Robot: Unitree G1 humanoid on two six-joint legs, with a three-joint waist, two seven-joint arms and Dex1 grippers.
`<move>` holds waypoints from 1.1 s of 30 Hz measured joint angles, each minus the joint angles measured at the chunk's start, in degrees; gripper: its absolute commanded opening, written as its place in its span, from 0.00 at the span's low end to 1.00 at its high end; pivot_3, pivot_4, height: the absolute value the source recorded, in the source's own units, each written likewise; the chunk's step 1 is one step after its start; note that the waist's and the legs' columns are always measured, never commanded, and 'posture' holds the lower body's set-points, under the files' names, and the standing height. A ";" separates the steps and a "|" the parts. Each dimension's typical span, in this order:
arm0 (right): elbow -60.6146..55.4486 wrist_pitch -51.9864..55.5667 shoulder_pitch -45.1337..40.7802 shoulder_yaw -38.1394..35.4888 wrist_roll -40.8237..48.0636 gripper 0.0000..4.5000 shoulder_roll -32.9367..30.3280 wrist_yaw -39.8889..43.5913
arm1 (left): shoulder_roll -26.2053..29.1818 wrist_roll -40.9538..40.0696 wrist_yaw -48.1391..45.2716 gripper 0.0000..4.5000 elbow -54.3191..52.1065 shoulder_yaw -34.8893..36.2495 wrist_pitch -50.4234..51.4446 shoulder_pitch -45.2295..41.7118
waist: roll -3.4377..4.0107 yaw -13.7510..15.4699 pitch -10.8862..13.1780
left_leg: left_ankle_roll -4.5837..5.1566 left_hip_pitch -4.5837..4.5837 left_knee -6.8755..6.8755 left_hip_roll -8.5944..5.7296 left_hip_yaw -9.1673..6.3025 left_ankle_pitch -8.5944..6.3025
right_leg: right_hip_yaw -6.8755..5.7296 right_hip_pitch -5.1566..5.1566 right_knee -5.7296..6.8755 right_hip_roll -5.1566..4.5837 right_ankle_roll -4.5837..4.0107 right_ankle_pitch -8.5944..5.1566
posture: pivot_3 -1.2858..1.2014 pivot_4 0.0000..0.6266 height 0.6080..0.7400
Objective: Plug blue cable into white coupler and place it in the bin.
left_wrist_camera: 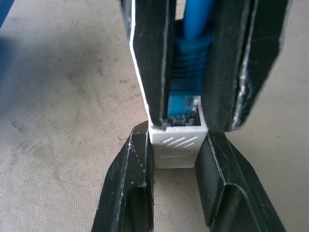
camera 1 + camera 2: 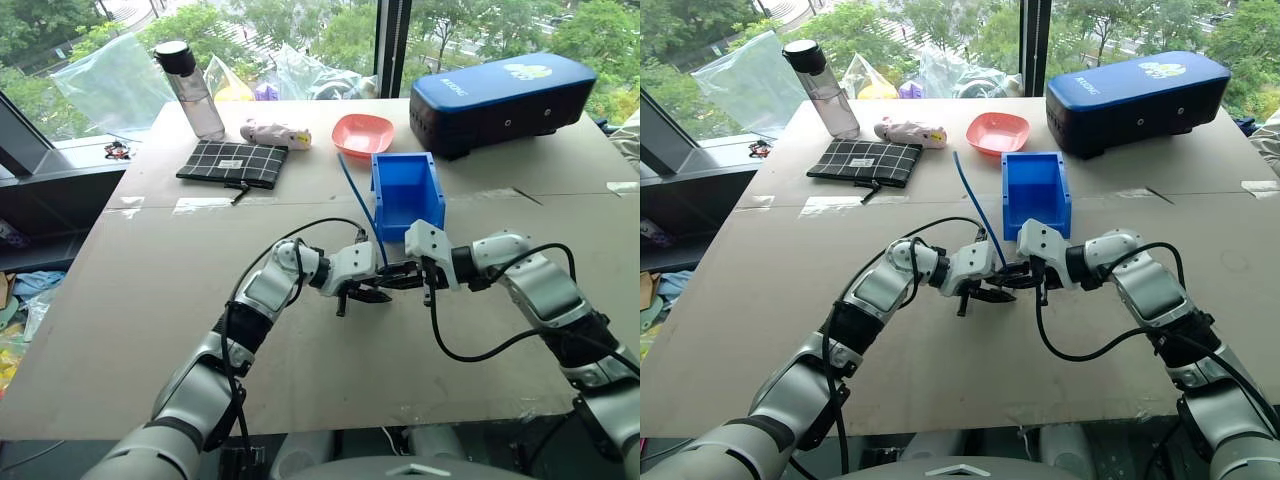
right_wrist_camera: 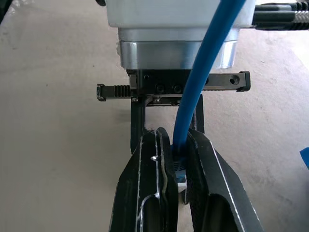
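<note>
Blue cable: plug clamped in right gripper, seated at socket of white coupler, pinched by left gripper, mid-table before the bin. Risk: skewed push jams plug, or coupler slips.

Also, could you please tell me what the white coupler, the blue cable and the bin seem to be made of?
White coupler: likely hard moulded plastic, matte, with ridged marks on its face. Blue cable: smooth, slightly glossy rubbery or vinyl jacket, with a clear plastic plug. Bin: rigid plastic, judging by its thin, even, faintly shiny walls.
</note>
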 measured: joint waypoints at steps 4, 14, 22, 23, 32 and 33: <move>0.49 0.14 0.52 -0.23 -0.76 0.00 1.20 -0.19 | 0.29 -0.07 0.04 0.35 -0.30 0.41 1.26 0.43 | -0.11 -0.46 -0.39 | 0.00 0.05 -0.02 0.01 -0.01 0.00 | 0.01 0.02 0.05 0.00 0.00 0.00 | 0.52 0.24 1.00; -2.67 11.38 4.90 -16.34 9.77 0.00 8.07 -13.64 | 7.39 -11.45 7.75 0.78 -29.82 14.20 19.54 18.38 | 0.28 -1.56 -0.09 | -0.03 -0.31 -0.08 0.02 -0.02 -0.01 | 0.22 -0.57 0.25 -0.04 -0.01 0.00 | 0.52 0.24 1.00; 14.01 23.53 -21.25 -23.94 14.09 0.00 10.72 -23.19 | 6.53 -22.84 23.82 0.78 -54.29 28.53 34.04 28.27 | 0.37 -0.79 0.00 | -0.04 -0.40 -0.06 -0.02 -0.21 0.00 | 0.06 -0.48 0.15 -0.11 -0.04 0.01 | 0.52 0.24 1.00; 18.61 22.75 -23.60 -23.69 12.99 0.00 10.74 -23.44 | 6.47 -23.83 25.57 0.78 -56.09 29.53 34.90 28.21 | 0.37 -0.62 0.00 | -0.04 -0.43 -0.07 -0.04 -0.21 0.00 | 0.05 -0.47 0.08 -0.13 -0.04 0.01 | 0.52 0.24 1.00; 53.70 11.20 -35.50 -21.57 3.38 0.54 10.62 -21.76 | 8.13 -26.78 32.69 0.79 -60.83 31.48 36.28 28.22 | 0.37 -1.52 0.00 | -0.04 -0.78 -0.11 -0.04 0.02 0.01 | 0.09 -0.84 -0.04 -0.12 -0.05 0.02 | 0.52 0.24 1.00; 54.27 10.51 -35.78 -21.66 3.06 0.64 10.50 -21.51 | 8.22 -26.96 33.12 0.79 -61.02 31.47 36.43 28.22 | 0.37 -1.60 0.00 | -0.04 -0.77 -0.13 -0.03 0.03 0.01 | 0.10 -0.84 -0.04 -0.11 -0.05 0.02 | 0.52 0.24 1.00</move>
